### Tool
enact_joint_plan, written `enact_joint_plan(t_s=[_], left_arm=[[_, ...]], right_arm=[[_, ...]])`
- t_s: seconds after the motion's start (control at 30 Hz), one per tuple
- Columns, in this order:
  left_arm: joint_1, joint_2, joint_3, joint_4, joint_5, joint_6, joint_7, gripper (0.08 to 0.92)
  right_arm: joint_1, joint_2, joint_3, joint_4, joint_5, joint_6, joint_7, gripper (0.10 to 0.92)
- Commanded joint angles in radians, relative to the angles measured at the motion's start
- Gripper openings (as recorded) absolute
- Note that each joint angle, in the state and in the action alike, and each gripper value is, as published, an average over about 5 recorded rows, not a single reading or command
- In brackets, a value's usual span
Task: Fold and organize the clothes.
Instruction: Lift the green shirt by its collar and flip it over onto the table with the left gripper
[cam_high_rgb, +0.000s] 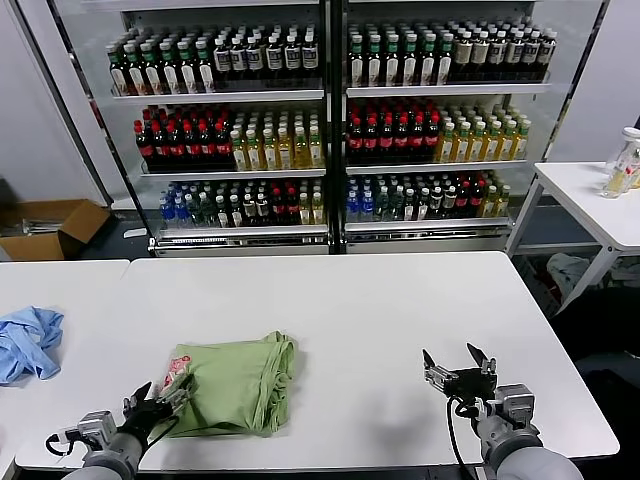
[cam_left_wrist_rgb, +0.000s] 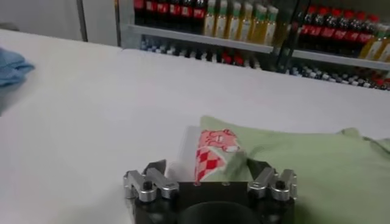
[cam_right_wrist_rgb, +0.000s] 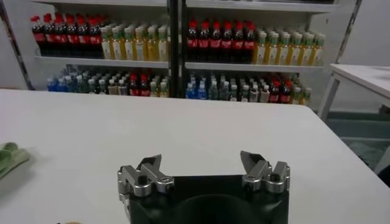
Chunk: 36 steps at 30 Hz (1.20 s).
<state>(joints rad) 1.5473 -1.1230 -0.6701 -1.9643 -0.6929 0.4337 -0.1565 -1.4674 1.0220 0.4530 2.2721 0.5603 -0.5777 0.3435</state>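
shirt: olive-green shirt (cam_high_rgb: 235, 384), folded into a rough rectangle, lying flat on the white table (cam_high_rgb: 350, 310), lower left of centre in the head view. Red-and-white logo (cam_left_wrist_rgb: 214, 150) faces up at its left corner.
left gripper: left gripper (cam_high_rgb: 160, 403) low at the bottom left of the head view, at the shirt's logo corner. Fingers spread wide; the corner sits between them in the left wrist view, not pinched.
right gripper: right gripper (cam_high_rgb: 457, 366) at the lower right, hovering over bare table, well apart from the shirt. Fingers wide, nothing held.
other cloth: blue cloth (cam_high_rgb: 28, 342) bunched at the far left edge.
background: drinks cooler (cam_high_rgb: 330, 120) full of bottles along the top; side table (cam_high_rgb: 590, 200) upper right; cardboard box (cam_high_rgb: 45, 228) on the floor, left.
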Motion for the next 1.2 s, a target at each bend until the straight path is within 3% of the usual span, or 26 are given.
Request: enact_joint_plan(t_s=[0.03,0.4,0.53,0.73,0.87,0.97,1.07,1.2], left_arm=[[0.004,-0.002,-0.028,0.07,-0.071,-0.008,0.073,0.689],[-0.015,-0.039,-0.024,0.052,-0.129,-0.027,0.128,0.369],[0.003,-0.035,-0.154,-0.045,-0.312,0.071,0.11,0.256],[0.046,0.083,-0.526,-0.109,-0.639,0.146,0.06,0.111],[0.075,0.198,-0.744,-0.093,-0.856,0.15,-0.038,0.102],[0.077,0.268,-0.816,-0.115,-0.962,0.151,-0.115,0.102],[0.052,0.263,-0.702,-0.206,-0.946,0.149,-0.165,0.102],[0.007,0.1,-0.227,-0.349,-0.647,0.145,-0.161,0.102]], right_arm=[[0.003,0.001,-0.003,-0.003,-0.001,0.0,0.0,0.823],[0.003,0.001,-0.008,0.002,-0.001,0.0,0.001,0.823],[0.004,-0.004,-0.002,0.005,0.001,0.0,0.001,0.823],[0.009,-0.009,0.009,0.002,0.004,0.0,-0.003,0.823],[0.011,-0.01,0.016,0.003,0.009,0.0,-0.005,0.823],[0.009,-0.012,0.024,0.005,0.012,0.0,-0.006,0.823],[0.006,-0.008,0.027,0.008,0.012,0.0,-0.006,0.823],[-0.011,-0.002,0.035,0.013,0.009,0.0,-0.005,0.823]])
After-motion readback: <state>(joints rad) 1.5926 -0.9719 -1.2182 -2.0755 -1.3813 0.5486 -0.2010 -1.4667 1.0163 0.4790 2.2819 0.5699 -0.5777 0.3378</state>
